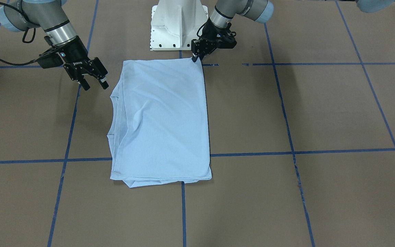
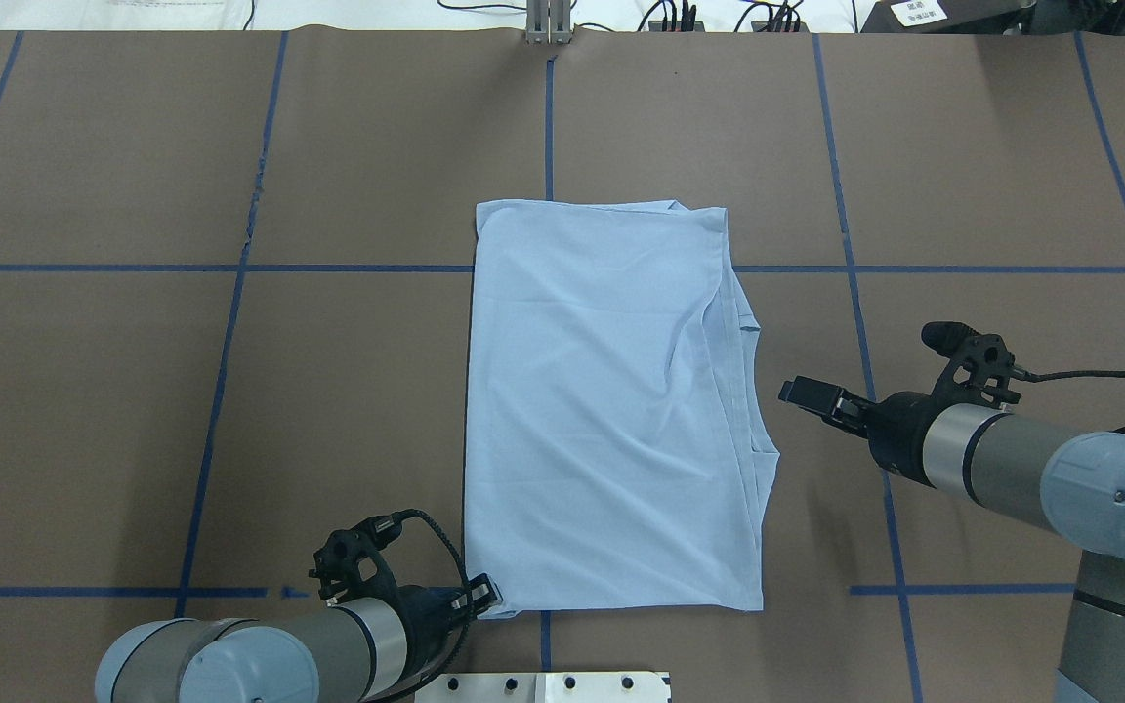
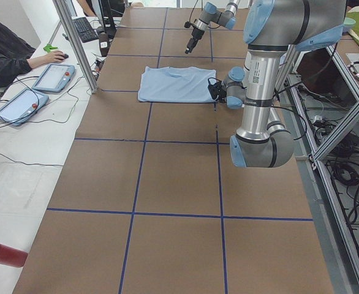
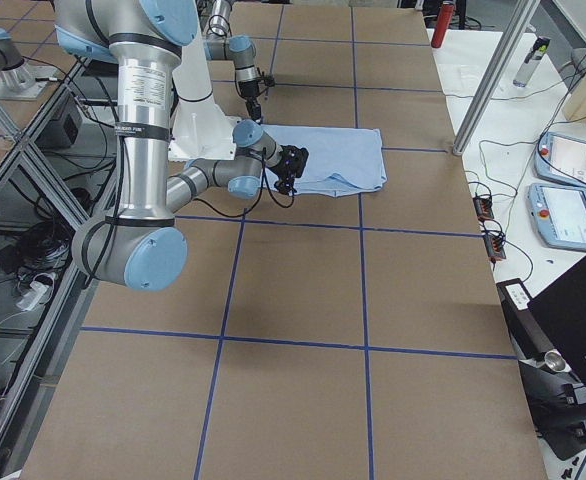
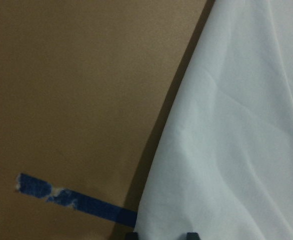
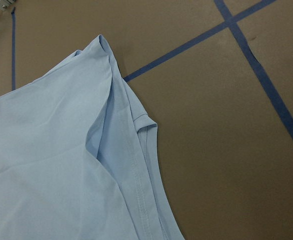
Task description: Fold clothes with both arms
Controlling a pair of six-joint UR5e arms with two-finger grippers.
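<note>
in the middle of the table (image 2: 133, 410) the light blue t-shirt (image 2: 611, 410) is lying folded. the left gripper (image 1: 195, 59) is closing on its base-side corner, likely to carry another fold, while the right gripper (image 1: 96, 85) is hovering spread beside the layered edge.

T-shirt (image 1: 161, 120): light blue, folded to tall rectangle, flat on worktop (image 1: 321, 113), frame centre. Sleeve and hem layers show along its left edge. At upper right corner: left claw (image 1: 195, 59), closure unclear. Upper left: right claw (image 1: 95, 85), jaws apart, not touching cloth.
</note>
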